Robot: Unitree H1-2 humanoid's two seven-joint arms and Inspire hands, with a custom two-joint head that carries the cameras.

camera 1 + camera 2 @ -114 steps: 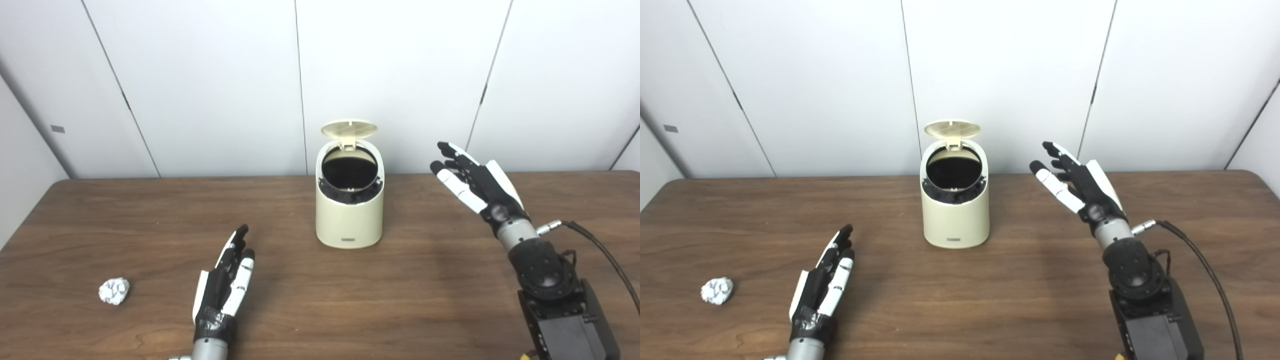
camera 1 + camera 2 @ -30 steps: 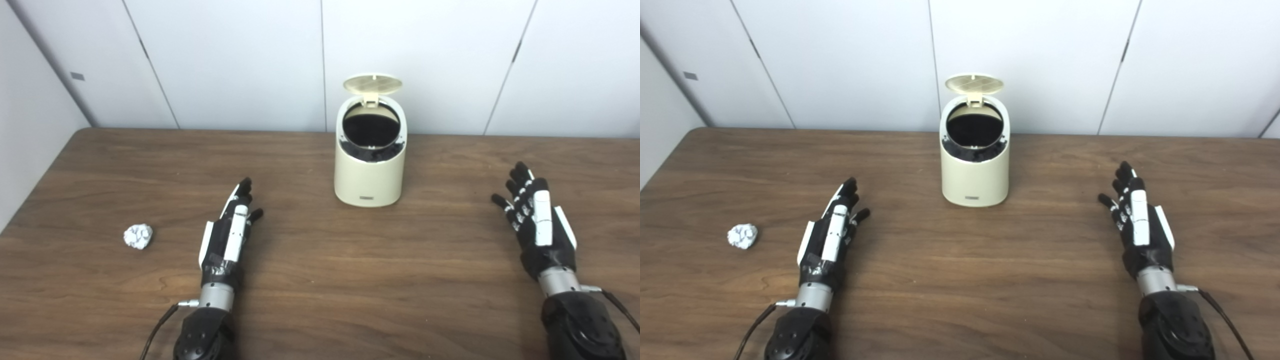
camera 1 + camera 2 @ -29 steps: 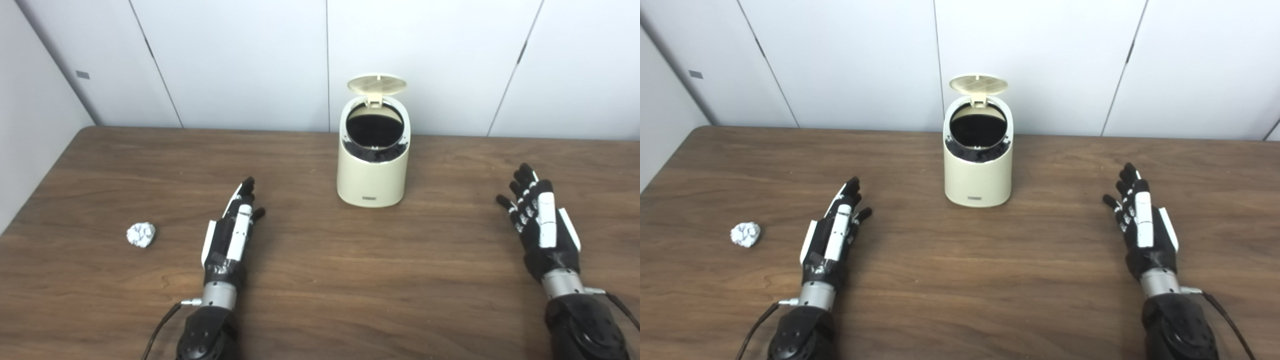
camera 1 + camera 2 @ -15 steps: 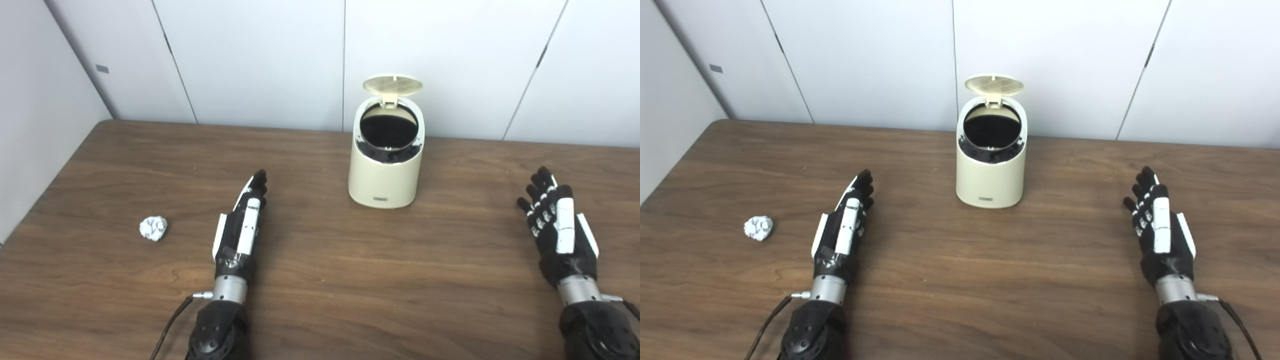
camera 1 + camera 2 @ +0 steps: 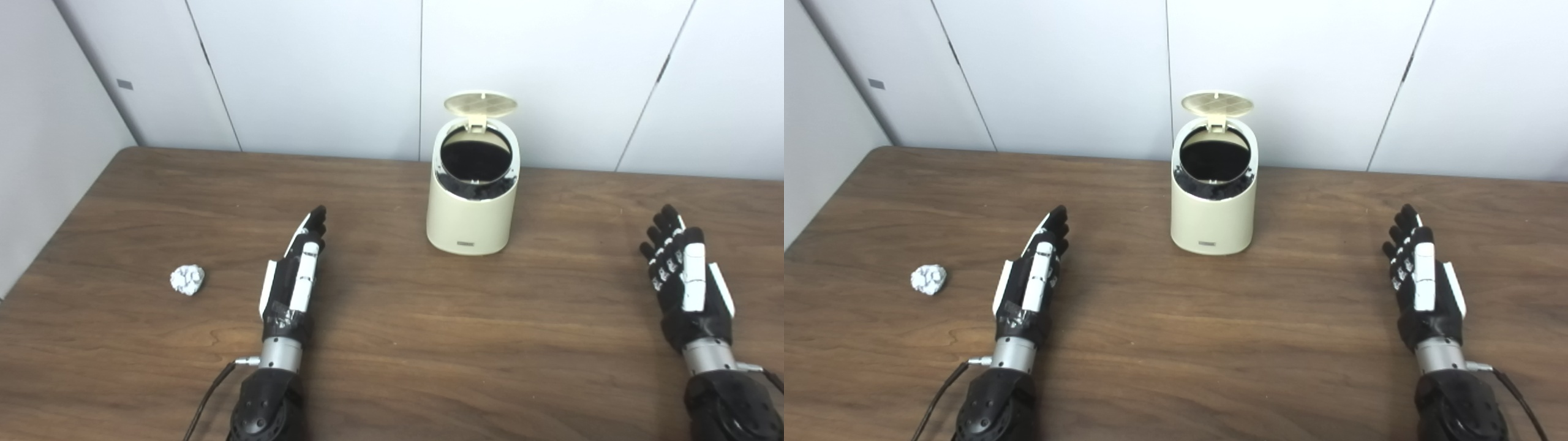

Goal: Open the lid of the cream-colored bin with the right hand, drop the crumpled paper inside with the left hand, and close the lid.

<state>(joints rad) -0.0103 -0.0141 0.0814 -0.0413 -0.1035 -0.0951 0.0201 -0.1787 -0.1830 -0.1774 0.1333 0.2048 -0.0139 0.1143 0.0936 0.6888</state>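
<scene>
The cream-colored bin (image 5: 470, 214) stands upright near the table's far edge, its round lid (image 5: 480, 105) flipped up and its dark inside showing. A crumpled white paper ball (image 5: 187, 279) lies on the wood at the left. My left hand (image 5: 295, 278) rests low over the table to the right of the paper, fingers stretched out, open and holding nothing. My right hand (image 5: 687, 283) sits at the right side, well clear of the bin, fingers spread, open and holding nothing.
The brown wooden table (image 5: 392, 343) ends at white wall panels (image 5: 318, 73) just behind the bin. A grey side wall (image 5: 43, 159) borders the left edge. A thin cable (image 5: 205, 398) trails from my left wrist.
Since 3.8 s ago my right hand has come down from beside the bin to the table's right side. The camera has shifted. In the last half second nothing moved noticeably.
</scene>
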